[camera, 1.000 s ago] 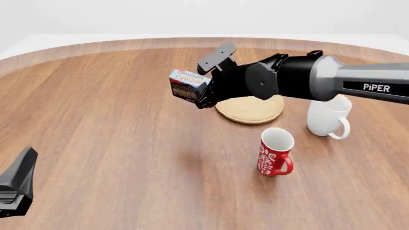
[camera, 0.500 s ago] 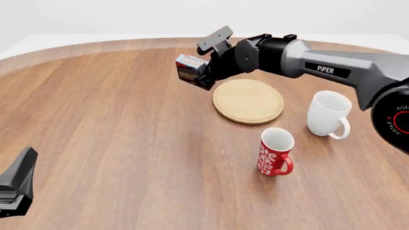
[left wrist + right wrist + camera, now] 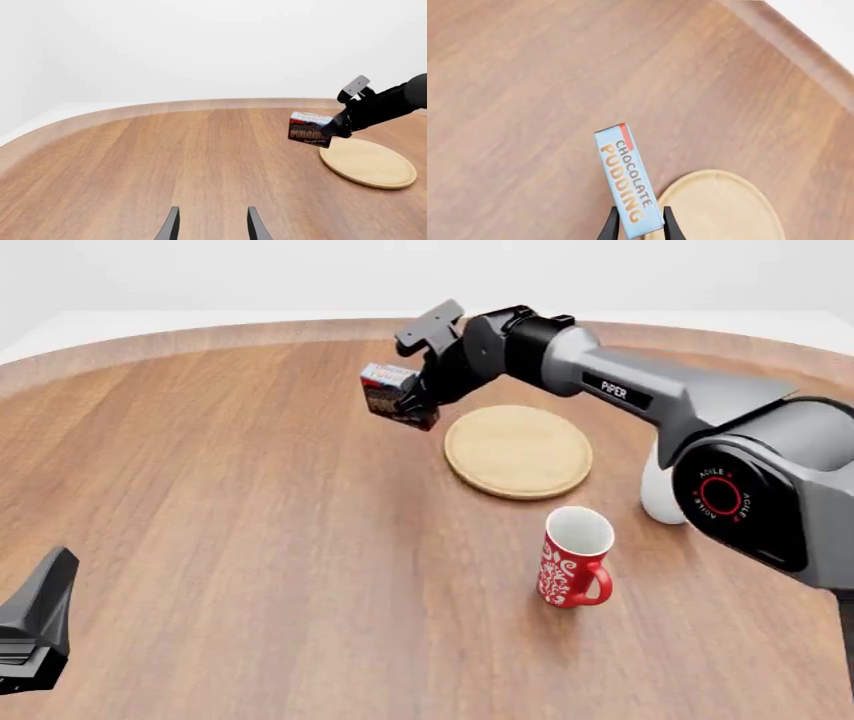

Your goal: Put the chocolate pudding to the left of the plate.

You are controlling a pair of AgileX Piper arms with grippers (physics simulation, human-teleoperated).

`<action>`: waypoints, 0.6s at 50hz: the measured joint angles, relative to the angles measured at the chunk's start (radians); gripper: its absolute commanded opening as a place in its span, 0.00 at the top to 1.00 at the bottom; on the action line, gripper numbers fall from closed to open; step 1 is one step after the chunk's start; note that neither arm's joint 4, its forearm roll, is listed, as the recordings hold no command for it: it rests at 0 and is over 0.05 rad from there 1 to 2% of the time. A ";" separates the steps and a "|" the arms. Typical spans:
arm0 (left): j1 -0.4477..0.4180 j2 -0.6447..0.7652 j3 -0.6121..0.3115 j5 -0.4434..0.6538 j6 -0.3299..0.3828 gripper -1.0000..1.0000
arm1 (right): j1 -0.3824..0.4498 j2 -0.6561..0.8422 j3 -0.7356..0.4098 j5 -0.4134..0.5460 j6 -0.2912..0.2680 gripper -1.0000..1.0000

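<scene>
A red mug (image 3: 577,557) with white patterning stands upright on the wooden table (image 3: 240,540), its handle toward the near right.

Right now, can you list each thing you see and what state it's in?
chocolate pudding: held off the table, tilted, left of the plate
plate: flat on table, bare
red mug: upright
white mug: mostly hidden behind arm
right gripper: shut on pudding
left gripper: jaws open, holding nothing
</scene>
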 measured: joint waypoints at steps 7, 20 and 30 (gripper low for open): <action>0.000 0.000 0.000 0.000 0.000 0.00 | 0.001 0.055 -0.099 0.077 -0.013 1.00; 0.000 0.000 0.000 0.000 0.000 0.00 | 0.000 0.131 -0.225 0.178 -0.027 1.00; 0.000 0.000 0.000 0.000 0.000 0.00 | 0.004 0.159 -0.259 0.211 -0.032 1.00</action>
